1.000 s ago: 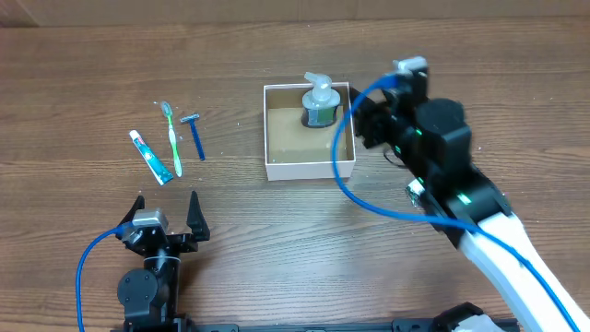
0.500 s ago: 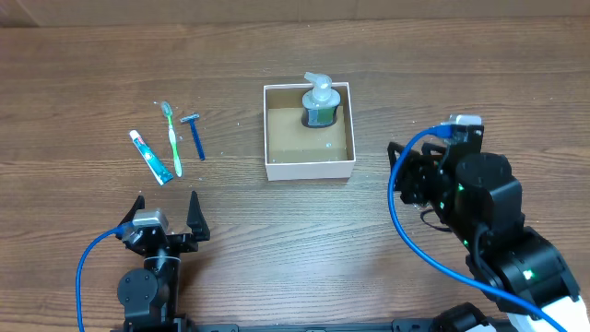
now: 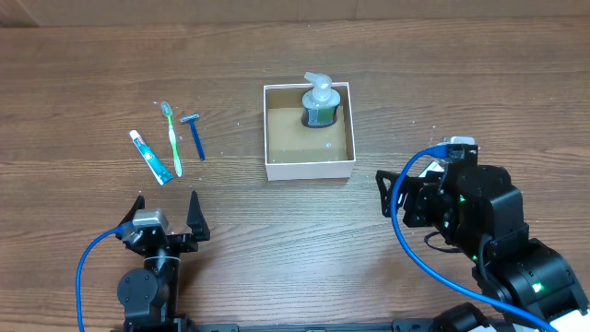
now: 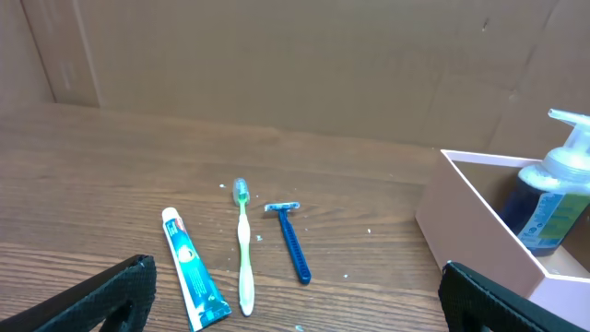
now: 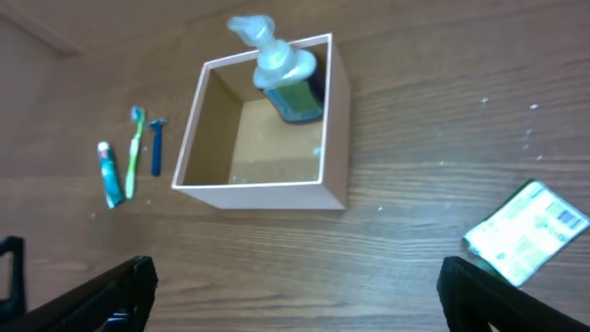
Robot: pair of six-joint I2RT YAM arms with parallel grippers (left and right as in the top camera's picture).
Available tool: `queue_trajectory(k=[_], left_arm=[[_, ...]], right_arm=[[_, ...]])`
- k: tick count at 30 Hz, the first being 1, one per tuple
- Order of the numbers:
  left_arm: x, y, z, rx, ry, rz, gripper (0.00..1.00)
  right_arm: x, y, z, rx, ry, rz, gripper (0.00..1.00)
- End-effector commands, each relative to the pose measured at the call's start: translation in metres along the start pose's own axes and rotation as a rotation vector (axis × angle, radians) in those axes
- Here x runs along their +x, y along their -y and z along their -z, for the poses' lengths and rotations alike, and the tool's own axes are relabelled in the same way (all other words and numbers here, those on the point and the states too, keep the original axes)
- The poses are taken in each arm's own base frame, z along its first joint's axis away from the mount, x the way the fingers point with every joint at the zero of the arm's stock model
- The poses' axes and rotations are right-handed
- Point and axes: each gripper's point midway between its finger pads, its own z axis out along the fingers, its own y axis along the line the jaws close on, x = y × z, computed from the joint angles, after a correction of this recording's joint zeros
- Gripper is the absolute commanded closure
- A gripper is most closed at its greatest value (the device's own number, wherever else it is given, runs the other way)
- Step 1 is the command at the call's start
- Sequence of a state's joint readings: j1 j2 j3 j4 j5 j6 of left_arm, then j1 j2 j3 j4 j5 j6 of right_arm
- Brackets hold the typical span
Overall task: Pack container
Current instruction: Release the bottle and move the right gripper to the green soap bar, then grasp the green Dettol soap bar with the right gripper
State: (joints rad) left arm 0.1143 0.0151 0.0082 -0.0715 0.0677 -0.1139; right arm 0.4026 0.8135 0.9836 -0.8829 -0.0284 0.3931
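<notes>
- The container (image 3: pixel 311 170), a square shallow box with white walls and a brown cardboard floor, sits on the wooden table (image 3: pixel 277 240) near mid-field in the overhead view.
- A pump bottle (image 3: pixel 320 103) stands upright inside the container, against its far wall; the rest of the floor is bare.
- The right gripper (image 5: pixel 295 286) is spread wide with nothing between its fingers. Only the two dark fingertips show in the wrist view, at the lower corners.
- The container lies ahead of the right gripper and clear of it, with bare table between. In the overhead view it lies up and to the left of the gripper.
- A small green-and-white packet (image 5: pixel 525 231) lies on the table right of the container, near the right fingertip; it appears to lie flat, though its print is too small to read.
- The left gripper (image 4: pixel 300 295) is likewise spread and empty, low at the near edge of the table.
- The container lies ahead and to the right of the left gripper, well apart from it.
- A toothpaste tube (image 3: pixel 150 157), a toothbrush (image 3: pixel 172 138) and a blue razor (image 3: pixel 195 136) lie side by side left of the container, apart from it.
</notes>
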Motion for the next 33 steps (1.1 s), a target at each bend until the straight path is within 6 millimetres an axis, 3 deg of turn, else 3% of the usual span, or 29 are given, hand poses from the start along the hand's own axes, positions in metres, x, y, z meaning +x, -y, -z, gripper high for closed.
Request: queue_trajectory(k=[1, 12, 14, 19, 26, 33], left_arm=[[-0.001, -0.002, 0.0, -0.006, 0.007, 0.014, 0.0], [-0.001, -0.002, 0.0, -0.006, 0.007, 0.014, 0.0], [-0.001, -0.002, 0.0, -0.006, 0.007, 0.014, 0.0], [-0.001, -0.002, 0.0, -0.006, 0.007, 0.014, 0.0], [-0.001, -0.002, 0.0, -0.006, 0.007, 0.014, 0.0], [-0.001, -0.002, 0.0, -0.006, 0.007, 0.014, 0.0]], right_arm=[[-0.001, -0.013, 0.005, -0.066, -0.006, -0.001, 0.0], [-0.01, -0.021, 0.005, -0.103, 0.028, 0.007, 0.0], [-0.013, -0.016, -0.002, -0.07, 0.027, -0.055, 0.0], [0.005, 0.039, -0.032, 0.248, -0.032, -0.333, 0.0], [0.039, 0.092, -0.087, 0.548, -0.261, -0.474, 0.0], [0.042, 0.147, -0.113, 0.739, -0.389, -0.585, 0.0]])
